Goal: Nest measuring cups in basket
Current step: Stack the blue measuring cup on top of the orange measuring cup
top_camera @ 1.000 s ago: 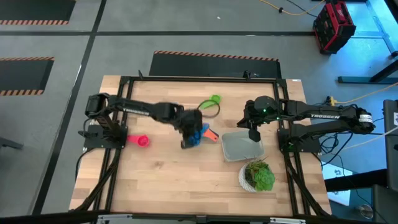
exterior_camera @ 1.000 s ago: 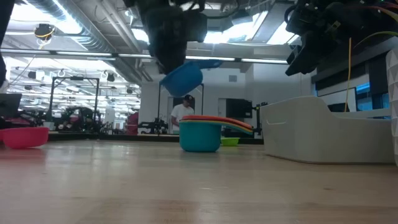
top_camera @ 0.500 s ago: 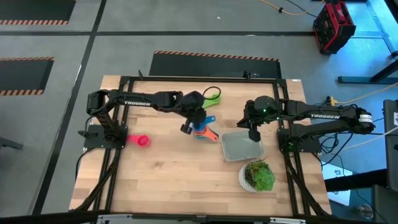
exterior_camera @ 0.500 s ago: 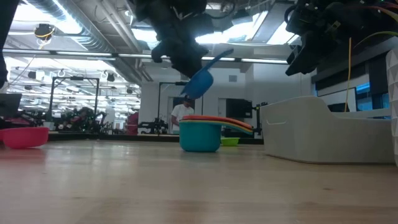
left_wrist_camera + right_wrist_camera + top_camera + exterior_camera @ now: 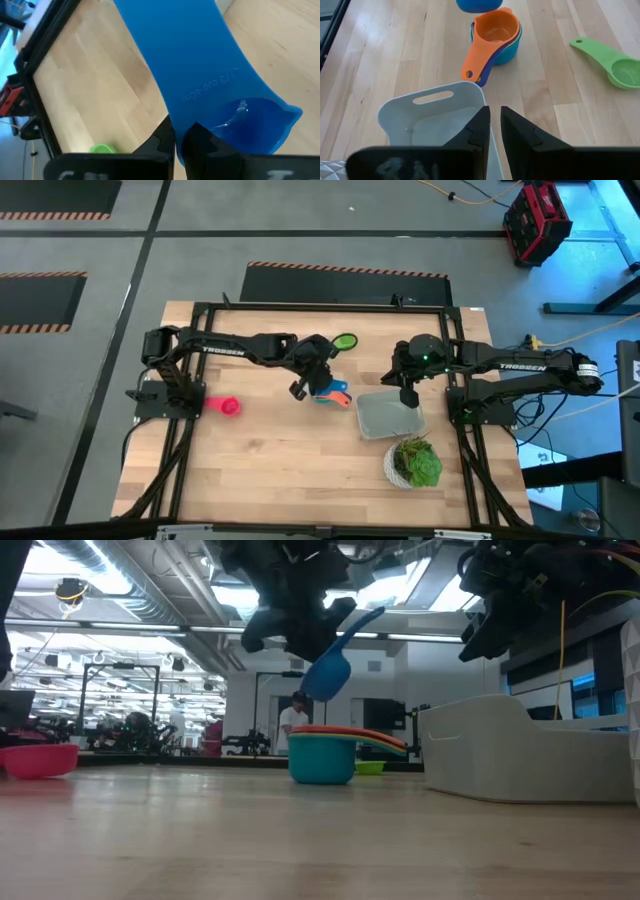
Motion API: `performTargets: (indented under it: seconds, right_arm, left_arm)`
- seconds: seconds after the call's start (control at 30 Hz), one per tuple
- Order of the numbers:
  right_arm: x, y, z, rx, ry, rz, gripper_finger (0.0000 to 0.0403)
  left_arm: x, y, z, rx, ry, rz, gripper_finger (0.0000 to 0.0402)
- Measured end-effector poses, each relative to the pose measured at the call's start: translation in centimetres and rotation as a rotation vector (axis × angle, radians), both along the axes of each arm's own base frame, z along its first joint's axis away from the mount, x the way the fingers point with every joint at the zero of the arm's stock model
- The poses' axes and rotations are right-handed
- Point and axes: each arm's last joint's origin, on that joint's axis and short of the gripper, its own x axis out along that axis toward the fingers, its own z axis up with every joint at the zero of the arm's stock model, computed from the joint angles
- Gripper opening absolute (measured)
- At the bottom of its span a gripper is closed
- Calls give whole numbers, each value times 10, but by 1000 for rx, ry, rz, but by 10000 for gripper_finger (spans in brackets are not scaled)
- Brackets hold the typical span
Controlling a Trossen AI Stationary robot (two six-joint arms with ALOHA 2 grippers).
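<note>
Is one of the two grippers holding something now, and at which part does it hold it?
The left gripper holds the blue measuring cup by the rim of its bowl, above the stacked cups. The right gripper holds nothing.

Robotics lab: taped concrete floor [image 5: 120, 270], ceiling ducts [image 5: 150, 585], rows of equipment benches [image 5: 120, 730].

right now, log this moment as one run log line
left gripper: shut on blue cup, above nested stack | right gripper: part open, empty, over basket | pink cup, green cup: loose on table
</note>
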Motion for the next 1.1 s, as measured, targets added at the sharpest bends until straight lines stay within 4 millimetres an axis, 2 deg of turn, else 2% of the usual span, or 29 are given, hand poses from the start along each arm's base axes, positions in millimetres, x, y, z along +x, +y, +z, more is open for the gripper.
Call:
performTargets:
  seconds: [0.27,0.83,1.1]
  right_arm:
    - [0,0,0,0,-2,0,51]
    - [0,0,0,0,-2,-1,51]
    - [0,0,0,0,-2,-1,51]
  left_arm:
    - [7,4,-22,6,67,9,9]
    - [4,8,-31,42,148,58,10]
    - [4,8,-31,42,149,58,43]
